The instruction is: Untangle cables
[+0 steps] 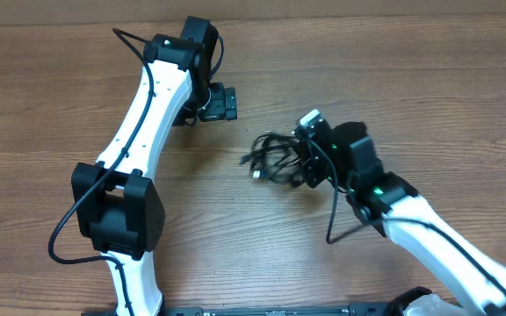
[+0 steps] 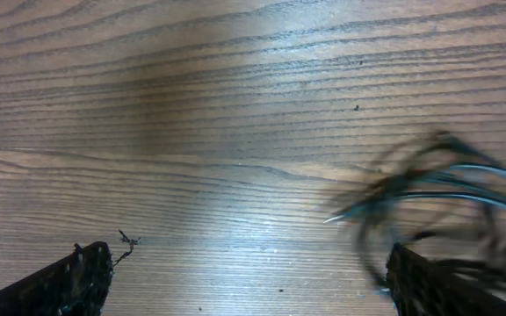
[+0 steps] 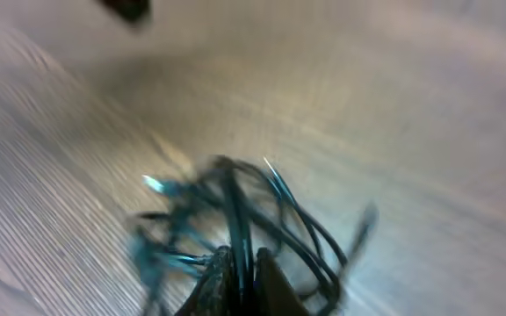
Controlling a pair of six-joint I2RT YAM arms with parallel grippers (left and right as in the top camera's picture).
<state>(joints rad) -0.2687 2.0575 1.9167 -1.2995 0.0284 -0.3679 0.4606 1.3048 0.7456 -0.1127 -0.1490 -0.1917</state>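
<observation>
Wood-grain table (image 1: 42,105). Cables (image 1: 275,158) bunched in tangle mid-table, right of centre. Right gripper (image 3: 240,272) clenched on few strands of tangle. Left gripper (image 2: 249,281) spread wide, empty, near tangle. Risk: whole knot drags along as lump; thin strands slip from pinch. No readable writing or brands.

The left arm (image 1: 145,105) and right arm (image 1: 451,259) are built alike: long white links with rounded edges, joined by bulky black joint housings (image 1: 119,209), and the right arm shows a small green light (image 1: 378,190) on its black wrist section. A thin black cable (image 1: 60,235) runs along the left arm's white link and loops loose beside its lower joint; another loops off the right arm's wrist. The left gripper (image 1: 225,103) and right gripper (image 1: 295,168) are black, with dark, rough-edged fingers (image 2: 82,276).
</observation>
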